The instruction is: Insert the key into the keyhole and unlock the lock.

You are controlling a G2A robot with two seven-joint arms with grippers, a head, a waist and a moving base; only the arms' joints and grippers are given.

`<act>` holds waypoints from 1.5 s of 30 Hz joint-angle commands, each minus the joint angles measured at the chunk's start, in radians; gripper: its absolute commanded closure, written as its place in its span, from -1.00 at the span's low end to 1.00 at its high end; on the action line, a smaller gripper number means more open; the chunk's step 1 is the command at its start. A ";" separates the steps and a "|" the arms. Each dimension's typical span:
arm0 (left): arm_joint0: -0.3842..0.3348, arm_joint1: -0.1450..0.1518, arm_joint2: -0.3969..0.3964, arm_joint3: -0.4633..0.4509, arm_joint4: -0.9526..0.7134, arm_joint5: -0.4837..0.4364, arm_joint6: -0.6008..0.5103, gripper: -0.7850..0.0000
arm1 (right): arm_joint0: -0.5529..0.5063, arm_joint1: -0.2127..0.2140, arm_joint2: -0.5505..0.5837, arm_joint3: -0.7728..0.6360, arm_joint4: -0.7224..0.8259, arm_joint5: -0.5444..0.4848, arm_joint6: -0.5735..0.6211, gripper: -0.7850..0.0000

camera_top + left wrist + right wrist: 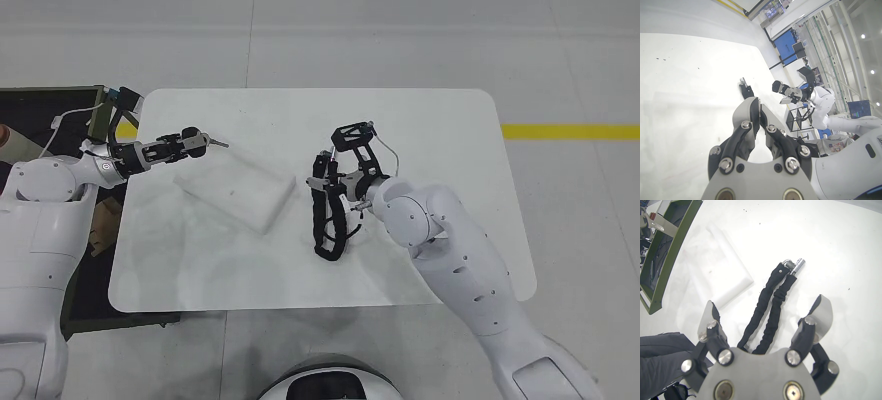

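**Left arm.** My left claw (759, 103) is clamped on the black-headed, silver-bladed small key (746, 90). The pads pinch the head so that the blade projects forward, over the left side of the white table (430, 125).

**Right arm.** My right claw (766, 303) hangs with its fingers wide apart directly over the black fabric-sleeved chain lock (770, 323). The chain lies on the table doubled into two side-by-side runs, just beside the white rectangular foam slab (723, 272). Both runs end at the chrome cylinder lock body (798, 264), which points away from my right wrist. Key and lock are well apart. I cannot tell which way the keyhole faces.

**Handling (judged).** The chain is probably heavy and limp, so the sleeve would likely sag and slip if I gripped it mid-run. The chrome cylinder looks rigid but smooth, and is likely slippery. I would take hold across the cylinder, or on the sleeve right behind it, leaving its end free for the key. The key should be light and stiff, though its head may pivot between my pads under a sideways load.
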 commanded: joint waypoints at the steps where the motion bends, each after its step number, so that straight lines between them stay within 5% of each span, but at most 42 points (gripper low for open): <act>1: 0.000 0.000 0.000 0.000 0.000 0.000 0.000 1.00 | 0.000 0.000 0.000 0.000 0.000 0.000 0.000 -1.00; 5: 0.000 0.000 0.000 0.000 0.000 0.000 0.000 1.00 | -0.058 -0.001 -0.005 -0.018 -0.070 0.027 0.038 -1.00; 11: 0.000 0.000 0.000 0.000 0.000 0.000 0.000 1.00 | 0.162 -0.057 -0.049 0.212 -0.016 -0.009 0.288 -1.00; 16: 0.000 0.000 0.000 0.000 0.000 0.000 0.000 1.00 | 0.263 -0.111 -0.051 0.339 0.021 0.034 0.297 -1.00; 17: 0.000 0.000 0.000 0.000 0.000 0.000 0.000 1.00 | 0.283 -0.121 -0.070 0.361 -0.011 0.060 0.292 -0.82; 19: 0.000 0.000 0.000 0.000 0.000 0.000 0.000 1.00 | 0.320 -0.140 -0.117 0.405 -0.073 0.106 0.295 -0.78; 20: 0.000 0.000 0.000 0.000 0.000 0.000 0.000 1.00 | 0.333 -0.153 -0.135 0.425 -0.094 0.124 0.302 -0.18; 21: 0.000 0.000 0.000 0.000 0.000 0.000 0.000 1.00 | 0.349 -0.171 -0.152 0.455 -0.115 0.136 0.305 0.12; 24: 0.000 0.000 0.000 0.000 0.000 0.000 0.000 1.00 | 0.374 -0.206 -0.192 0.518 -0.178 0.162 0.309 0.33; 33: 0.000 0.000 0.000 0.000 0.000 0.000 0.000 1.00 | 0.401 -0.305 -0.175 0.664 -0.269 0.188 0.292 0.41; 45: 0.000 0.000 0.000 0.000 0.000 0.000 0.000 1.00 | 0.421 -0.397 -0.101 0.816 -0.388 0.165 0.286 0.25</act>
